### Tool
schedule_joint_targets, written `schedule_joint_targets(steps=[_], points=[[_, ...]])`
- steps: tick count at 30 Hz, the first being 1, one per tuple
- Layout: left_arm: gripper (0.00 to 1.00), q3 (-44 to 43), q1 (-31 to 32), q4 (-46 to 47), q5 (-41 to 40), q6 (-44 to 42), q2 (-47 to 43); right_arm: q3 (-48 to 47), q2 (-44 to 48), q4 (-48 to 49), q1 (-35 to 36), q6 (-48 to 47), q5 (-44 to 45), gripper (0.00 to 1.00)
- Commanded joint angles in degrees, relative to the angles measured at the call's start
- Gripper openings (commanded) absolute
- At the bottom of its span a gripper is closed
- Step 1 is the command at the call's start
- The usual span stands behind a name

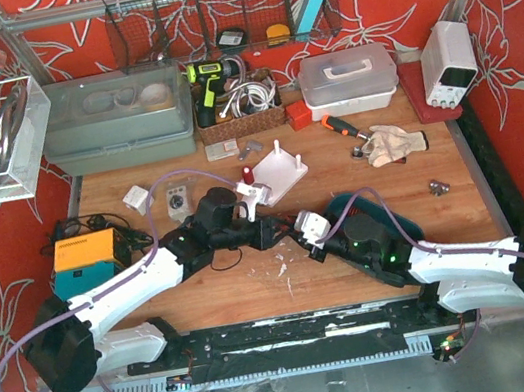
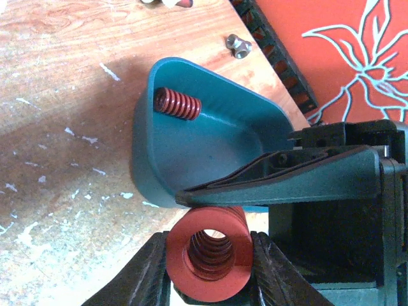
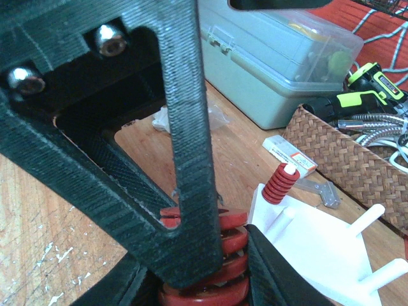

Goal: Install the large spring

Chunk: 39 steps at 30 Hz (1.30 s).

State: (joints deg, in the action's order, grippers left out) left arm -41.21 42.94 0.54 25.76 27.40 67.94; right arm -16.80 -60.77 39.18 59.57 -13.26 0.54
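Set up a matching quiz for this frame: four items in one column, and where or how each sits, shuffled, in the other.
1 large spring
2 teal tray
3 white base
4 glove

A lies beside the screwdriver
B carries a slim spring on one peg
C gripped between black fingers
D holds one small spring inside

Pairs: 1-C, 2-D, 3-B, 4-A

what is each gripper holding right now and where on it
Both hold the large red spring: left gripper pinches its coiled sides near one end, right gripper likewise clamps its sides.
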Motion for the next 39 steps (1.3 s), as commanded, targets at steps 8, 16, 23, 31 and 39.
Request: schedule_joint_targets(steps=[8,16,23,31,39], points=[[0.05,0.32,0.66,3.89,3.63,-0.24,-1.87,-0.16,-1.22,2.69,0.46,-0.68,0.66,0.1],[0.0,-1.34,-1.4,3.0,-0.63,-1.01,-3.42,-1.14,-2.32,1.24,0.46,0.66,2.97,0.66],[0.0,-7.58,-2.92,-5.96,-16.11,-7.01,-1.7,-0.95,-0.24,-1.64,0.31,3.56,13.52,0.98],[0.0,-15.76,-3.11,-9.23,-31.05,-12.22,4.92,-2.57,6.31,-10.78,-0.89,13.16,26.07,0.99],[0.0,-30.36,-4.28,-12.51,-37.74,-17.63,20.89,-4.07,13.61,-26.39,-6.04,24.38,36.78,0.99]])
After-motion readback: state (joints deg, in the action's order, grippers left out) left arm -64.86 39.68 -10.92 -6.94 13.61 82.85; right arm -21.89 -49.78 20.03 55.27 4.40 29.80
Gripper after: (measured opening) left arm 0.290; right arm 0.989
